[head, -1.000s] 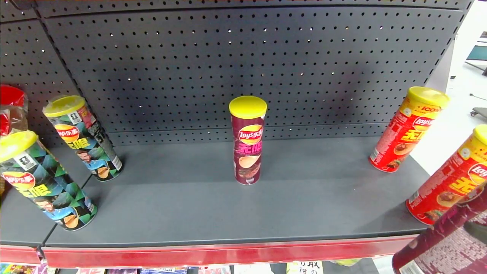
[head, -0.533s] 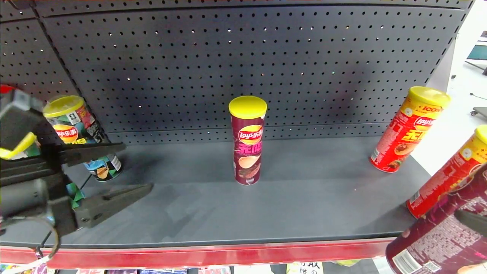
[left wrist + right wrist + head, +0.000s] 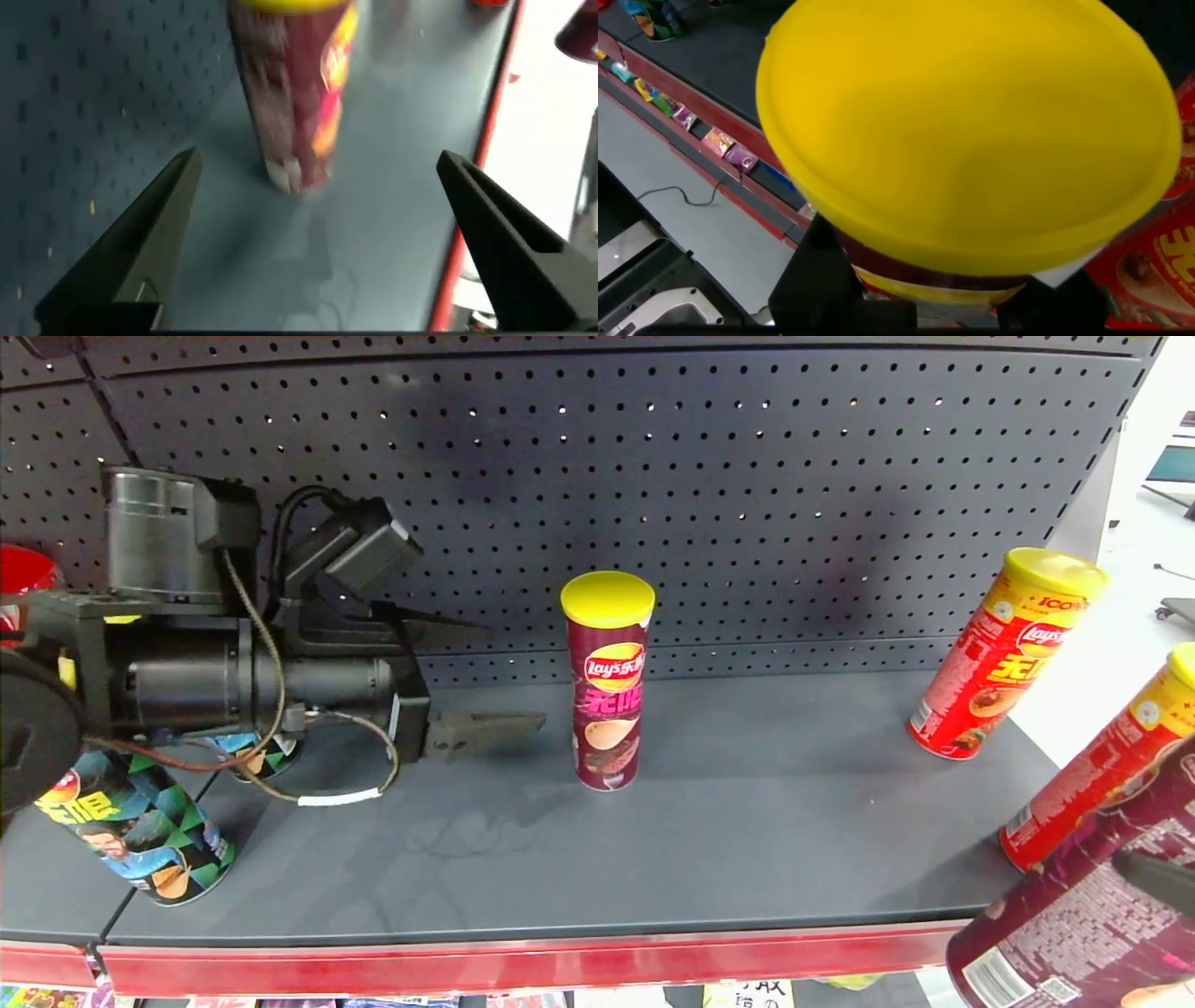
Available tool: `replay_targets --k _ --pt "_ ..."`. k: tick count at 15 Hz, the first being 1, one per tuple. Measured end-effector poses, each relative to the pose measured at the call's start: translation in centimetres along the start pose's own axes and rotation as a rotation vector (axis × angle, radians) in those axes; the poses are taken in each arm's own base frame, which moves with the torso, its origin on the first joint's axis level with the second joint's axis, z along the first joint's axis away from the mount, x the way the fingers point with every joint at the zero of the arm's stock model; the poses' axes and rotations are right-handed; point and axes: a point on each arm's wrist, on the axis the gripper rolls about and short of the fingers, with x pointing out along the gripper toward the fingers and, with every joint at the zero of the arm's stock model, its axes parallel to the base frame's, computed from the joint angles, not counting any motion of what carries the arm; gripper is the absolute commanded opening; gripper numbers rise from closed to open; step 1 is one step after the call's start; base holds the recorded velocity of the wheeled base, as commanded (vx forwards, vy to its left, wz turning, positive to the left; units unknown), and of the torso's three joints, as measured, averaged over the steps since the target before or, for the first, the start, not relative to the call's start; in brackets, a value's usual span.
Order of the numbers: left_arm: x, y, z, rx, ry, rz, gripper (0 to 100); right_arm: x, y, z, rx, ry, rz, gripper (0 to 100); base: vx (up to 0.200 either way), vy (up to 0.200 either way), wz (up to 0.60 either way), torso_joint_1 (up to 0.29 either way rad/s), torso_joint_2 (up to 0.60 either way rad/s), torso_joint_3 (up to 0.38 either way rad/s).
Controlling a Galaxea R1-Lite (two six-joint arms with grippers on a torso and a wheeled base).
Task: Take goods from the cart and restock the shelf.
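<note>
A maroon chip can (image 3: 608,681) with a yellow lid stands upright mid-shelf; it is also in the left wrist view (image 3: 297,93). My left gripper (image 3: 513,677) hovers just left of it, open, its fingers (image 3: 154,247) spread wide and pointed at the can, not touching. A second maroon can (image 3: 1074,915) is tilted at the shelf's front right corner. My right gripper (image 3: 938,289) is shut on it below its yellow lid (image 3: 971,121), and one dark finger (image 3: 1158,873) lies across its side.
Two red cans (image 3: 1004,653) (image 3: 1102,775) lean at the right end of the grey shelf (image 3: 653,859). Green-blue cans (image 3: 131,821) stand at the left, one partly behind my left arm. A pegboard wall backs the shelf; a red strip (image 3: 523,961) lines its front edge.
My left arm has swung in from the left edge, its open gripper now close to the centre can. The right-held can rose into view earlier and now holds still.
</note>
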Motion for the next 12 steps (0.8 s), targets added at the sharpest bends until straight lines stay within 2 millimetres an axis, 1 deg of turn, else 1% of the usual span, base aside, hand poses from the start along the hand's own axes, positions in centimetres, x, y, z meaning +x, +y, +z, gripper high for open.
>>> replay_targets --k 2,7,12 --pt "1.7 0.9 0.1 -0.001 0.003 -0.014 100 0.0 0.0 0.1 0.0 -0.001 0.001 0 0.0 0.0 0.0 0.0 0.0 0.0" --pt "5.2 1.7 0.4 0.005 0.003 -0.048 100 0.1 -0.1 0.0 0.003 0.003 -0.002 0 0.0 0.0 0.0 0.0 0.0 0.0" --pt "7.7 2.9 1.1 0.019 -0.02 -0.054 100 0.2 -0.1 0.0 0.005 0.007 -0.005 0 0.0 0.0 0.0 0.0 0.0 0.0"
